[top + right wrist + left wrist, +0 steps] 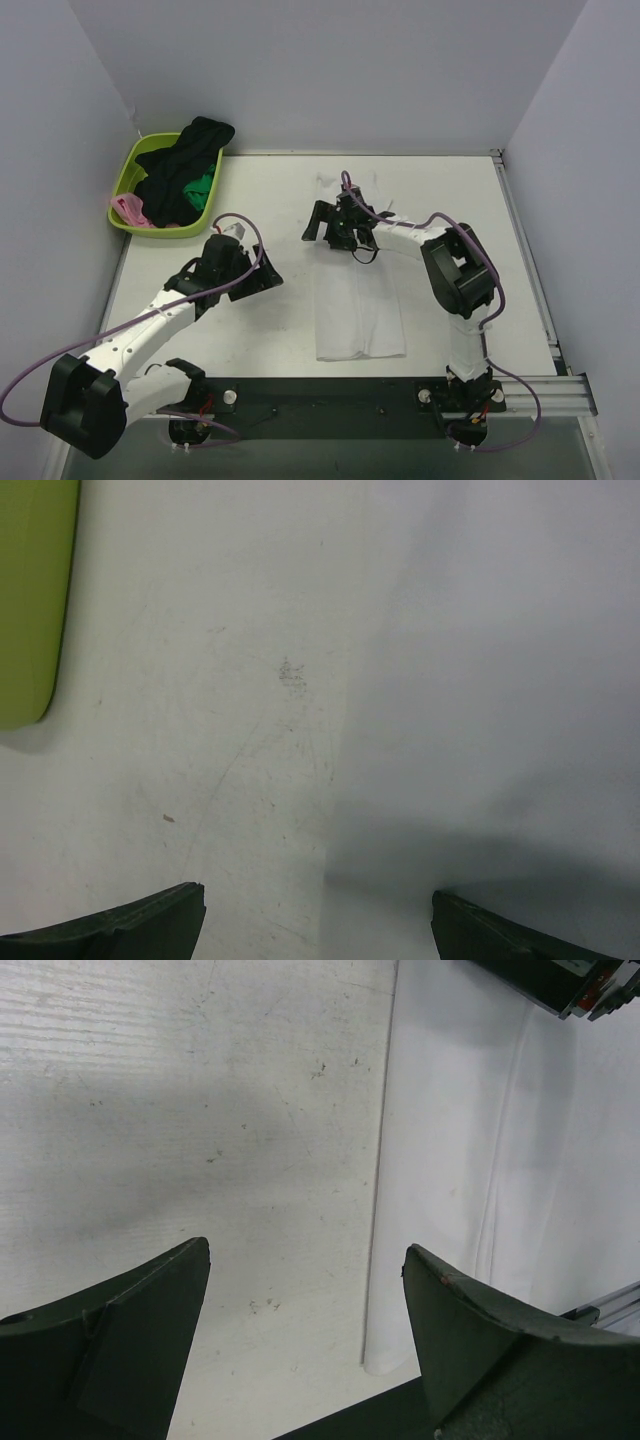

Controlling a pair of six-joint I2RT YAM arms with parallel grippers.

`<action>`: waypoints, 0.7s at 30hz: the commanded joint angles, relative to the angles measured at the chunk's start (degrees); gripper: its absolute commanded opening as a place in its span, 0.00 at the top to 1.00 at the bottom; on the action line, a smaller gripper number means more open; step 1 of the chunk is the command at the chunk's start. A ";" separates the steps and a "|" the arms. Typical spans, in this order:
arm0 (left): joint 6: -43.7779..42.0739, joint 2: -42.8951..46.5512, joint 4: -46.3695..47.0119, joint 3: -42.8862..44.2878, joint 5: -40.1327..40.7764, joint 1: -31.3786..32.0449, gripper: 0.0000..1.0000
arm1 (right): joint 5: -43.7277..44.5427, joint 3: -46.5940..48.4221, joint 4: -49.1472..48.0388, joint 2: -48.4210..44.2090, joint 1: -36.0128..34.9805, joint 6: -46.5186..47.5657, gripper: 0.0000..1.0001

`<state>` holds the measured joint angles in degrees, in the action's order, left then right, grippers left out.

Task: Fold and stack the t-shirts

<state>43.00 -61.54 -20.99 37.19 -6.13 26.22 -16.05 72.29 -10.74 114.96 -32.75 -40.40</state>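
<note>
A white t-shirt [360,312] lies folded into a long rectangle in the middle of the table. My right gripper [330,228] hovers open over its far left corner; in the right wrist view the gripper [318,895] is empty, with the shirt [500,680] filling the right half. My left gripper [252,268] stands open to the left of the shirt. In the left wrist view, that gripper [306,1250] has bare table between its fingers and the shirt's [480,1140] folded edge is just inside the right finger [500,1340]. Black [185,165], green [203,187] and pink [128,208] t-shirts lie bunched in the basket.
A lime green plastic basket [130,165] sits at the table's far left corner, its rim [30,590] also in the right wrist view. The dark strip of the table's near edge [330,395] runs between the arm bases. Walls close in the back and both sides.
</note>
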 commanded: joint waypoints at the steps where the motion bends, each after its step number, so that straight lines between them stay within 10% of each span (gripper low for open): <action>1: -1.43 1.24 1.39 0.43 -1.60 -0.90 0.12 | 1.38 2.76 2.65 2.55 -0.65 -0.29 0.00; 13: 6.03 8.53 -0.37 -7.39 -0.64 1.81 0.10 | 10.86 3.04 13.28 -16.75 -0.56 6.12 0.00; 21: 16.49 5.65 2.79 -10.29 8.58 21.75 0.12 | 18.42 -9.78 21.10 -36.45 -1.26 7.79 0.00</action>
<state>52.82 -54.08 -21.61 27.49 -3.18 41.41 -3.84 68.51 3.29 85.62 -33.39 -34.44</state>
